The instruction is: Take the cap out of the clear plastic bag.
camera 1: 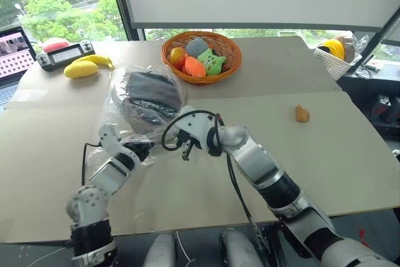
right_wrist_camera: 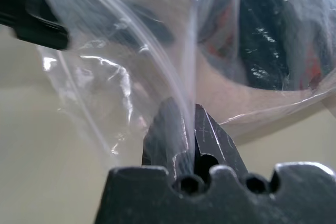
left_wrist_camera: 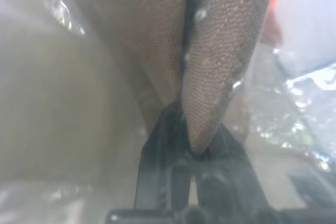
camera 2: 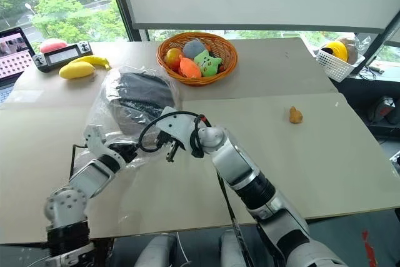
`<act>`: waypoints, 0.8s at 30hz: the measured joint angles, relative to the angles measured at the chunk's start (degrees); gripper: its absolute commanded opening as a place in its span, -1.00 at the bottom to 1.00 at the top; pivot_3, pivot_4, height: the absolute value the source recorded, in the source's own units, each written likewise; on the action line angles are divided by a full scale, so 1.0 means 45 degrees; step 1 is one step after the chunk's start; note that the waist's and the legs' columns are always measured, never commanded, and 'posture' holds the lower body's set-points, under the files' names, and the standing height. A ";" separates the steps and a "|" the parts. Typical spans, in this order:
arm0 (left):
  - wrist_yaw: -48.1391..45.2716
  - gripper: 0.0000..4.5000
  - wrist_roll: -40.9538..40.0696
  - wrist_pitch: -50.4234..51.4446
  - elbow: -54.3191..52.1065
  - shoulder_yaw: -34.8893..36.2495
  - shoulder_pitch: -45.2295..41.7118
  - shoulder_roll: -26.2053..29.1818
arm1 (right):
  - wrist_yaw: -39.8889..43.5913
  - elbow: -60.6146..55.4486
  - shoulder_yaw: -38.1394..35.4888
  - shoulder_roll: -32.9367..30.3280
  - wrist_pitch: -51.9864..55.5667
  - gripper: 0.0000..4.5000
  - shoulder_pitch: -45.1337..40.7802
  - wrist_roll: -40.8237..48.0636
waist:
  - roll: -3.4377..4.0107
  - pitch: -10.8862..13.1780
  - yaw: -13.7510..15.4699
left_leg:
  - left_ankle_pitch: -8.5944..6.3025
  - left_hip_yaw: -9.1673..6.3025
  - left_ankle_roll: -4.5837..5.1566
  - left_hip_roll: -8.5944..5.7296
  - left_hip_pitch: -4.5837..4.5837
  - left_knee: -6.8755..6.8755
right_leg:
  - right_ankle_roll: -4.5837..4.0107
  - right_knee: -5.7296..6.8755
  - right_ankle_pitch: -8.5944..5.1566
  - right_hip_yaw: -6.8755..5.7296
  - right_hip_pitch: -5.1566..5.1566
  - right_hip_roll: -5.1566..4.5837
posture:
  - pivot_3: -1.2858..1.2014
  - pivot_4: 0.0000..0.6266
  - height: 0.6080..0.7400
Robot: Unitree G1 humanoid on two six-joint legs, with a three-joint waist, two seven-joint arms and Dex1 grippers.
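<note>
My left gripper [left_wrist_camera: 189, 148] is clenched on the beige brim of the cap [camera 1: 150, 95], inside the clear plastic bag [camera 1: 115, 114] on the table [camera 1: 325, 154] in front of the wicker basket [camera 1: 201, 54]. My right gripper [right_wrist_camera: 191, 129] pinches the bag's film. I judge extraction is starting: next, pull cap and bag apart. The cap's long axis runs toward me, brim nearest.
</note>
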 measured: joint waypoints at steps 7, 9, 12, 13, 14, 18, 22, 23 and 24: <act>0.2119 -0.99 -0.6373 0.0688 0.0399 0.0333 0.1226 0.1333 | -0.0124 0.0004 0.0002 -0.0019 -0.0086 -1.00 -0.0002 0.0003 | 0.0000 0.0000 -0.0019 | 0.0000 -0.0002 0.0000 0.0006 0.0007 0.0000 | -0.0002 0.0002 0.0001 0.0003 -0.0001 0.0001 | 0.03 -0.52 1.00; 0.2933 -0.99 -0.7899 0.0282 0.0431 0.0119 0.1650 0.1512 | -0.0127 -0.0011 0.0001 -0.0007 -0.0103 -1.00 -0.0003 0.0015 | 0.0000 0.0000 -0.0008 | 0.0000 -0.0001 -0.0001 0.0005 0.0006 -0.0004 | -0.0003 -0.0001 0.0001 0.0007 -0.0003 -0.0002 | 0.03 -0.52 1.00; 0.3710 -0.99 -0.8756 -0.0149 0.0425 -0.0005 0.1938 0.1228 | -0.0158 -0.0011 0.0000 0.0000 -0.0106 -1.00 -0.0003 0.0012 | 0.0000 0.0000 0.0035 | 0.0001 -0.0001 -0.0003 0.0002 0.0005 -0.0002 | -0.0004 -0.0002 0.0002 0.0005 -0.0001 -0.0001 | 0.03 -0.52 1.00; 0.3820 -0.99 -0.8822 -0.0202 0.0398 -0.0025 0.2041 0.1145 | -0.0159 -0.0011 0.0002 0.0003 -0.0105 -1.00 -0.0002 0.0013 | 0.0000 0.0000 0.0031 | 0.0001 0.0000 -0.0003 0.0002 0.0007 -0.0002 | -0.0004 -0.0003 0.0002 0.0005 0.0000 0.0001 | 0.03 -0.52 1.00; 0.3911 -0.99 -0.8939 -0.0237 0.0345 -0.0027 0.2201 0.1058 | -0.0159 -0.0011 0.0003 -0.0001 -0.0104 -1.00 -0.0001 0.0013 | 0.0000 0.0000 0.0012 | 0.0001 0.0002 -0.0003 0.0002 0.0008 -0.0003 | -0.0006 -0.0003 0.0002 0.0006 -0.0001 0.0001 | 0.03 -0.52 1.00; 0.4584 -0.99 -0.9188 -0.0682 0.0073 -0.0040 0.2373 0.0896 | -0.0211 -0.0007 0.0001 -0.0053 -0.0100 -1.00 0.0001 0.0003 | 0.0000 0.0000 0.0036 | 0.0004 0.0001 -0.0007 0.0005 0.0007 -0.0010 | -0.0010 -0.0003 0.0002 0.0005 -0.0004 0.0006 | 0.03 -0.52 1.00; 0.5631 -0.99 -0.8740 -0.1985 0.0165 -0.0120 0.1236 0.0974 | -0.0444 -0.0023 -0.0011 -0.0090 -0.0097 -1.00 0.0000 -0.0013 | -0.0001 -0.0001 0.0096 | 0.0021 -0.0002 -0.0036 0.0004 0.0006 -0.0008 | -0.0018 -0.0005 0.0010 0.0001 -0.0001 0.0008 | 0.03 -0.52 1.00; 0.5831 -0.99 -0.8339 -0.2534 0.0222 -0.0135 0.0775 0.0952 | -0.0480 -0.0062 -0.0024 -0.0105 -0.0095 -1.00 0.0003 -0.0016 | -0.0001 -0.0001 0.0112 | 0.0025 -0.0002 -0.0042 0.0003 0.0006 -0.0008 | -0.0019 -0.0006 0.0011 0.0002 0.0001 0.0008 | 0.03 -0.52 1.00; 0.5943 -0.99 -0.7868 -0.3231 0.0355 -0.0116 0.0162 0.0827 | -0.0497 -0.0064 -0.0018 -0.0139 -0.0063 -1.00 0.0006 -0.0023 | -0.0003 -0.0001 0.0155 | 0.0033 -0.0002 -0.0057 0.0003 0.0003 -0.0009 | -0.0018 -0.0010 0.0013 -0.0002 0.0001 0.0009 | 0.03 -0.52 1.00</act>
